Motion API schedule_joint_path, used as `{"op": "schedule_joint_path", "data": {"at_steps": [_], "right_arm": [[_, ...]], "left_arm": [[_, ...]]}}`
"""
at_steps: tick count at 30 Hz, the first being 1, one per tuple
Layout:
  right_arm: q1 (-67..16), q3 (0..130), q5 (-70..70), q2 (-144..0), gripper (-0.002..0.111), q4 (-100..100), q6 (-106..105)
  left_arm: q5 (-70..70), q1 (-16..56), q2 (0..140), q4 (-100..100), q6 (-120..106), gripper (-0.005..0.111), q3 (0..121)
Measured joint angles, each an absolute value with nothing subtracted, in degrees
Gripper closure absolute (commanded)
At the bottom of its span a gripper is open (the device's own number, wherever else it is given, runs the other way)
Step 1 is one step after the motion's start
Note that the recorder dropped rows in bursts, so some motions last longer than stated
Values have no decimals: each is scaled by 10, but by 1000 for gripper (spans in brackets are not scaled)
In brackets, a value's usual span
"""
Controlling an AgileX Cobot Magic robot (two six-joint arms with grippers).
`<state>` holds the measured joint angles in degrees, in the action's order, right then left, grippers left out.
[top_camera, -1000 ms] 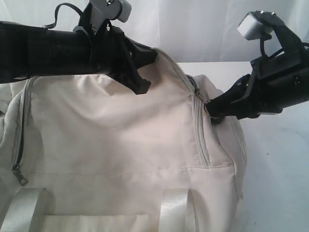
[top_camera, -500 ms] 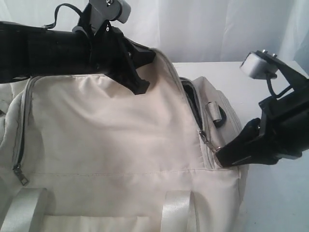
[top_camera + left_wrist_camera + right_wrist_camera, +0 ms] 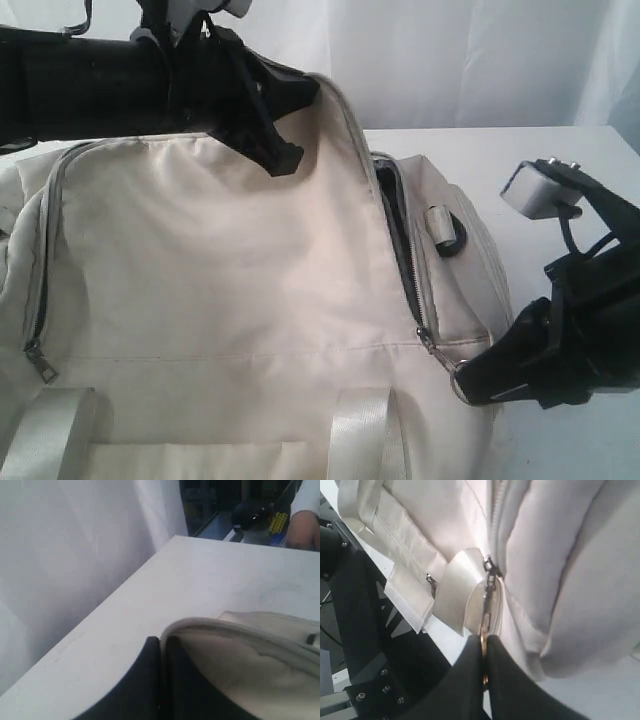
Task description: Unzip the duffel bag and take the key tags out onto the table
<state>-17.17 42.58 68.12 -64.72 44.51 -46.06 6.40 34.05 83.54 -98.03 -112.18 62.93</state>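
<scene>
Zip pull (image 3: pixel 489 587) in right gripper (image 3: pixel 484 639); left gripper (image 3: pixel 163 641) pinches duffel bag (image 3: pixel 220 260).

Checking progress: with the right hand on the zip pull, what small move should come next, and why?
Probably let go of the zip pull: the right hand is shut on it, the left hand pinches the duffel bag fabric, and the zip is already open to the end of its track.

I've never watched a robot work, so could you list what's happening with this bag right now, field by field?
duffel bag: cream, lying on the white table
zip: open to the end of its track, dark gap showing
left jaws: shut, pinching the bag's raised top edge
right jaws: shut on the zip pull
key tags: not in view
</scene>
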Motion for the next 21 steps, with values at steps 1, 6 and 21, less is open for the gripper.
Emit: {"op": "schedule_joint_path", "data": {"at_steps": [1,6,21], "right_arm": [[-172,426,676,-646,108,444,-461],[-172,439,631,-637,91,440,-461],[-211,530,489,-607,46,564,-642]], "left_arm": [[73,341,834,-980,-1122,107,629],[102,341,826,-984,-1122,107,627],[239,341,672,-977,-1122,107,482]]}}
